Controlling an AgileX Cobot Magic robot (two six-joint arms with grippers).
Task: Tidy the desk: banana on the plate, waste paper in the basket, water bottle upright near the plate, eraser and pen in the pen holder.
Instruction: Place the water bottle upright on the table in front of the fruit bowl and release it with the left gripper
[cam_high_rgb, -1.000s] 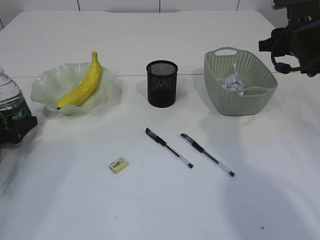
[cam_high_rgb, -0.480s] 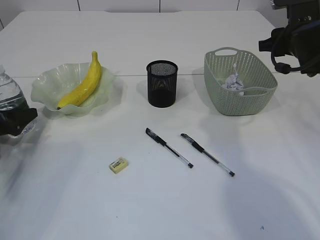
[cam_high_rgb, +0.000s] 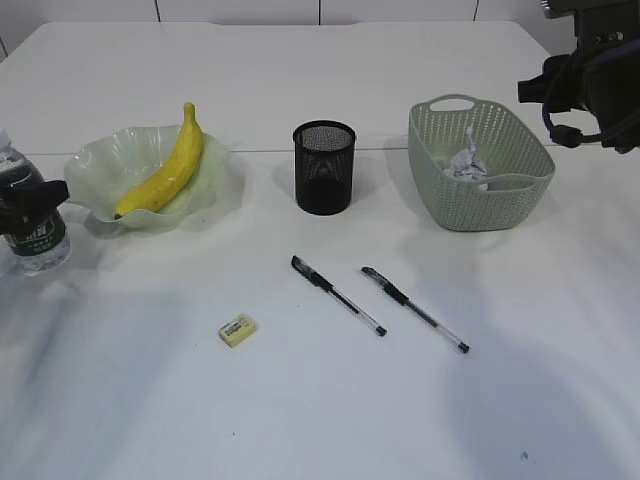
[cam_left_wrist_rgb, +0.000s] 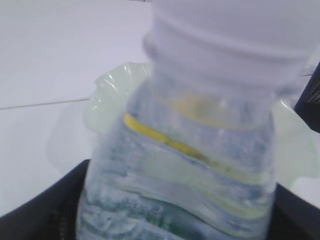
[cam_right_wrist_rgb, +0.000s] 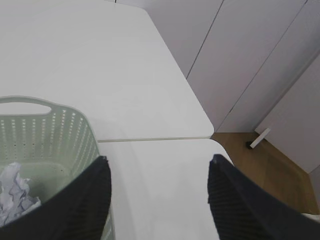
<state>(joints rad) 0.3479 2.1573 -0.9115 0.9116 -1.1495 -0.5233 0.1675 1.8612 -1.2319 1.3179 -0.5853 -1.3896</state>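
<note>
My left gripper (cam_high_rgb: 30, 200) sits at the far left edge of the table around the water bottle (cam_high_rgb: 36, 238); its fingers flank the bottle's sides in the left wrist view, but they are open and have let go. The bottle stands upright on the table, just beside the plate (cam_high_rgb: 100, 165), so I'd count that step as nearly settled once the hand is clear. My right gripper (cam_right_wrist_rgb: 155, 200) hangs high over the table's far right side with its jaws spread and nothing between them. Working outward: the banana (cam_high_rgb: 165, 168) lies on the plate, and the waste paper (cam_high_rgb: 467, 165) rests inside the basket (cam_high_rgb: 500, 200), so both look done. The pen holder (cam_high_rgb: 324, 168) stands between plate and basket. What's left, as I judge it: the eraser (cam_high_rgb: 237, 329) and two pens (cam_high_rgb: 337, 295) (cam_high_rgb: 413, 309) lying loose on the table in front of the holder.
</note>
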